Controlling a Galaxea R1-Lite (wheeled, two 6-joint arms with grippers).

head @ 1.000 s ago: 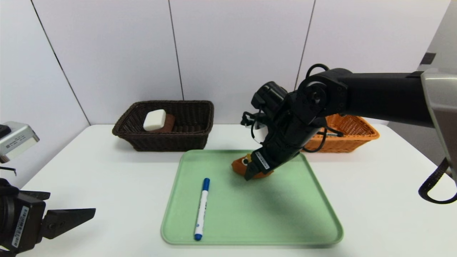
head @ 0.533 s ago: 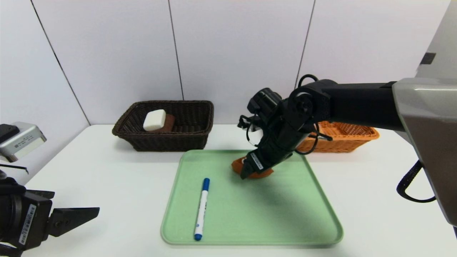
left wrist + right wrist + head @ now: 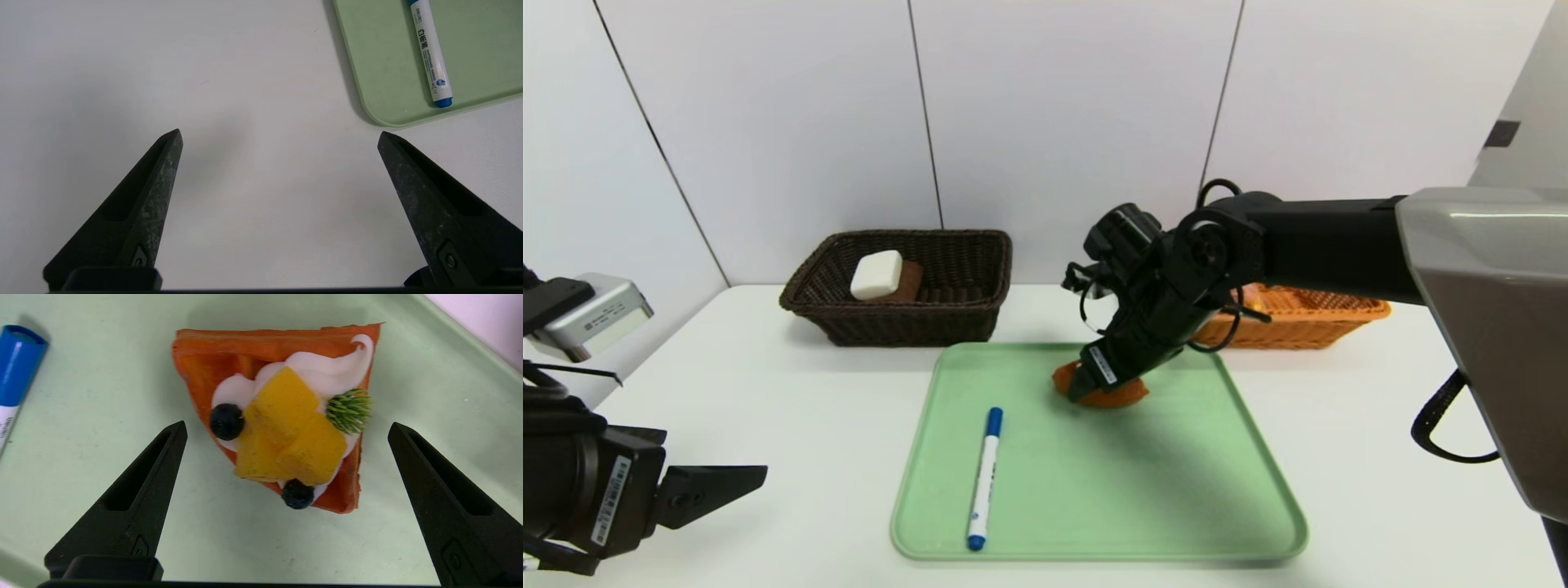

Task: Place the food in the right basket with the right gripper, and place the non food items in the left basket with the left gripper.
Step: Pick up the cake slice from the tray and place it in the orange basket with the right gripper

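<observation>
An orange tart (image 3: 1112,398) topped with yellow fruit and dark berries lies at the back of the green tray (image 3: 1111,506). My right gripper (image 3: 1080,390) hangs open right over it. In the right wrist view the tart (image 3: 286,416) sits between and just beyond the spread fingers of the right gripper (image 3: 286,425), which do not touch it. A white marker with a blue cap (image 3: 983,478) lies on the tray's left side. My left gripper (image 3: 280,131) is open and empty over bare table near the tray's front-left corner, short of the marker (image 3: 429,53).
The dark brown basket (image 3: 907,327) at the back left holds a white bar (image 3: 876,274) on a brown towel (image 3: 910,282). The orange basket (image 3: 1307,318) stands at the back right, partly behind my right arm. White wall panels close off the back.
My right gripper has dropped lower and a little left, closing in over the tart. My left gripper has crept slightly rightward. Both stay open.
</observation>
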